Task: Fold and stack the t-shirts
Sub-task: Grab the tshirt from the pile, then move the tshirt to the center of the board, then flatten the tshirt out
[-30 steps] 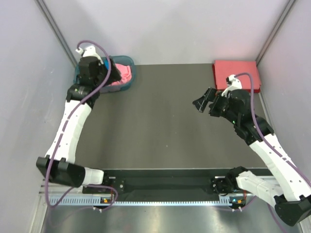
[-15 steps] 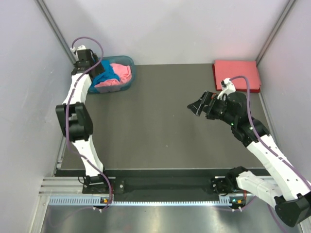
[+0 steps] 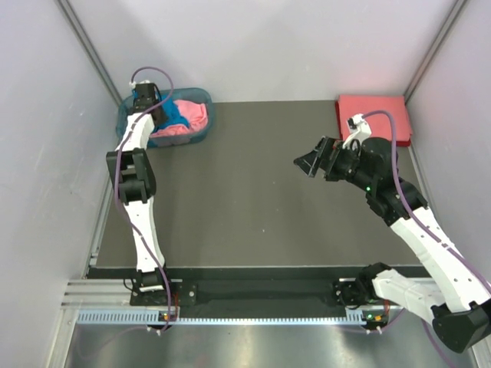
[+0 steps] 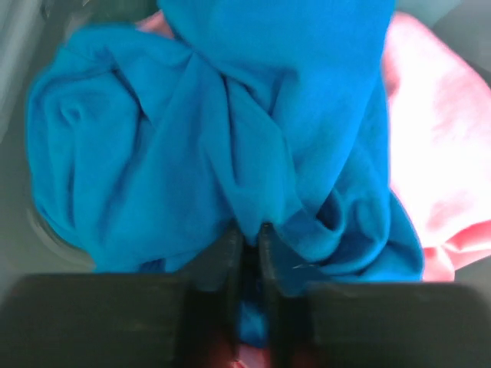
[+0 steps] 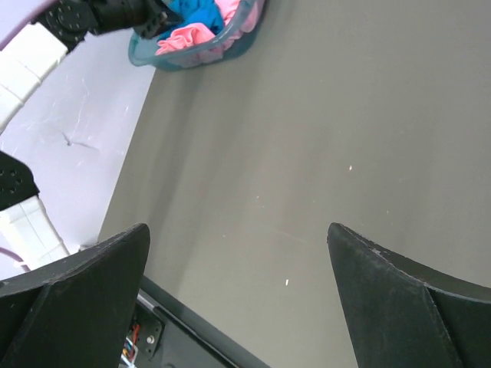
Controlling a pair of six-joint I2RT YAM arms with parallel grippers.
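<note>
Left claw (image 4: 251,230) pinches the blue t-shirt (image 4: 230,138) inside the basket (image 3: 202,95); right claw (image 5: 238,230) gapes above the table (image 3: 245,199) middle.

Soft, even light falls from overhead. The table (image 3: 253,192) carries only faint shadows, and the metal plate (image 3: 253,345) at its near edge glares. The left wrist view is blurry throughout: the blue shirt (image 4: 230,138) is soft and the left fingers (image 4: 229,264) are smeared. The right fingers (image 5: 399,299) loom dark and slightly unfocused.

basket (image 3: 209,107): you'll find it at the table's (image 3: 253,199) far-left corner | table: your top is dark, matte | walls (image 3: 268,38): pale, on three sides | rail (image 3: 253,317): metal, along your near edge
</note>
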